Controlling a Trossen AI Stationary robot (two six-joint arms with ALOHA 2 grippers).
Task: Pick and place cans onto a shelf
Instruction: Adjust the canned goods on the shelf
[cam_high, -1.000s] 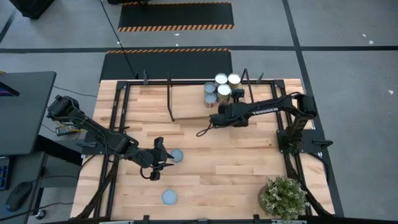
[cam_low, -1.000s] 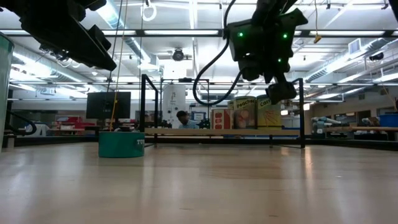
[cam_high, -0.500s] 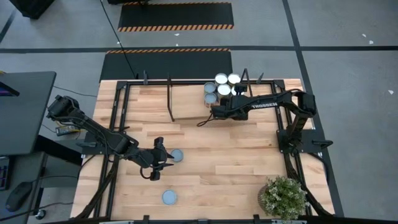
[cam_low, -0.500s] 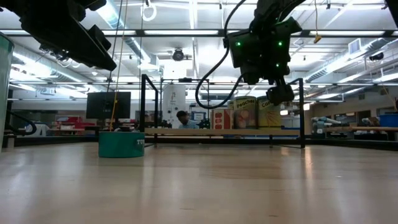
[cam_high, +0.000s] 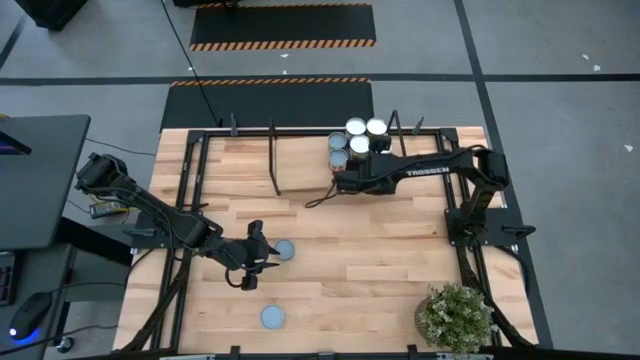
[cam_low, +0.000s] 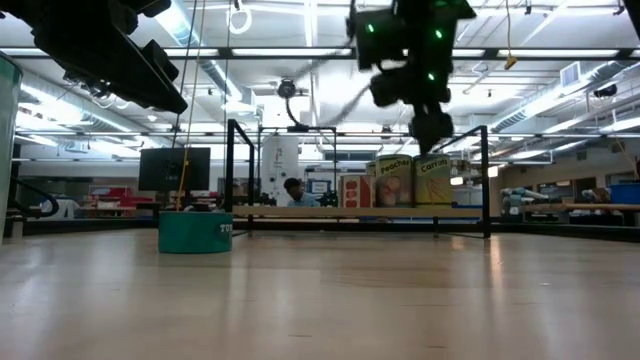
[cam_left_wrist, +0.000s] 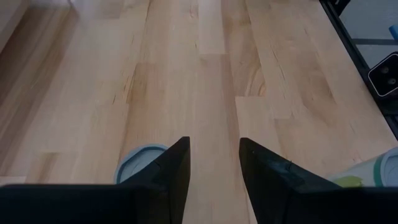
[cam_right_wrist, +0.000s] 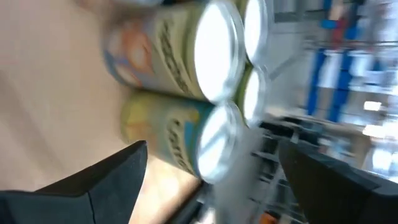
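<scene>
Nearest the front edge of the table (cam_high: 340, 290), a lone can (cam_high: 272, 317) is standing with its pale blue-grey top up, not far from the potted plant (cam_high: 456, 318) at the right corner. A little further in, the left gripper (cam_high: 262, 258) is hanging low with its fingers (cam_left_wrist: 171, 168) partly open around nothing, just beside a second can (cam_high: 285, 249) that is not being held; in the low view this can is showing teal sides.

Further back, the right gripper (cam_high: 343, 181) is reaching at the cluster of cans (cam_high: 360, 141) already standing on the shelf (cam_high: 300, 155), a light board framed by black rails along the table's far side. Its wrist view is looking straight at their silvery tops and yellow labels, with the fingers (cam_right_wrist: 115, 171) spread apart and empty on either side of the group. The nearest can of that group is sitting just ahead of the fingertips.

Judging by this, the right arm is reaching to grasp a can, while two cans are waiting on the table. The next move probably calls for the right arm to close on a can without knocking the tight cluster. The left gripper would need to open its fingers wider before closing around the can beside it.
</scene>
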